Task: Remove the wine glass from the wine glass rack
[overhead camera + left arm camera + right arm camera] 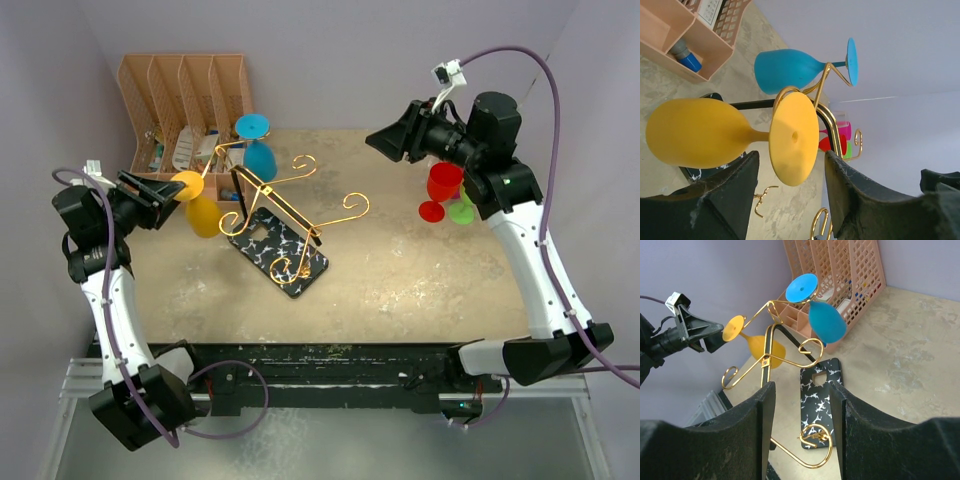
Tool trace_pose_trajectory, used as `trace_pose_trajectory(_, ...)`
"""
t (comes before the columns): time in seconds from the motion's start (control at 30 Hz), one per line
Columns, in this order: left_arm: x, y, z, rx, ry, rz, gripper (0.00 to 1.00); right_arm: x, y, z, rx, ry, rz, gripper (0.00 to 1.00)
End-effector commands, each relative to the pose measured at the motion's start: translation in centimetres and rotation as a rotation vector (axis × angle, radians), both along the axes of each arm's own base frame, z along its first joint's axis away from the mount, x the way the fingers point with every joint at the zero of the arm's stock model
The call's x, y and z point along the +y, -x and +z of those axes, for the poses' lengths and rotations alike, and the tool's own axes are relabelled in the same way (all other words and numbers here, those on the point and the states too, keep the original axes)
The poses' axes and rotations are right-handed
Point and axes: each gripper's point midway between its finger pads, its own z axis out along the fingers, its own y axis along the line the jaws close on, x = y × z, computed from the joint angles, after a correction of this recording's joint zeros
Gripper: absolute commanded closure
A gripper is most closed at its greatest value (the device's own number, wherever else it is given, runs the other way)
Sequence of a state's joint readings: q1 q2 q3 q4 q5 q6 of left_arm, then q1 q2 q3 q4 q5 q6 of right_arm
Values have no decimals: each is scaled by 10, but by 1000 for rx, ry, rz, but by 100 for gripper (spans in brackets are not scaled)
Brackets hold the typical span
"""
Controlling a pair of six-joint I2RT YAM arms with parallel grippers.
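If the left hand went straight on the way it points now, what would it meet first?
The yellow glass: its round foot sits right between the left hand's open fingers, hanging on the gold rack. How near is hard to judge.

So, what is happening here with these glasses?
The left gripper is open around the foot of the yellow glass, which hangs upside down on the gold wire rack beside a blue glass. A red glass and a green glass are on the table near the right gripper, which is open and holds nothing.
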State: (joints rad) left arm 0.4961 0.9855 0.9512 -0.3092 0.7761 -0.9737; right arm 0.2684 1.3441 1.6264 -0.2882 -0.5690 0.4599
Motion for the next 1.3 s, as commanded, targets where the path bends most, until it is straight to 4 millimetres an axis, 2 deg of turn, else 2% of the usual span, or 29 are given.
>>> trace_pose_trajectory(0.0, -4, -5, 13, -71, 6, -44, 43, 2, 10, 21, -76, -23, 25, 50)
trace_pose_trajectory(0.13, -6, -6, 13, -76, 24, -60, 54, 2, 11, 21, -79, -23, 27, 50)
trace_pose_trajectory(0.27, -6, -8, 11, -71, 36, -70, 75, 2, 11, 20, -84, -23, 30, 51)
trace_pose_trajectory(0.4, -8, -10, 4, -62, 71, -94, 86, 2, 11, 19, -83, -23, 31, 51)
trace_pose_trajectory(0.57, -12, -8, 9, -72, 98, -104, 100, 2, 11, 20, -87, -23, 28, 51)
trace_pose_trajectory(0.9, -19, -5, 29, -113, 185, -132, 100, 1, 13, 22, -97, -22, 22, 51)
trace_pose_trajectory(1.27, -5, -25, 43, -180, 217, -81, 100, 0, 16, 25, -111, -29, 24, 51)
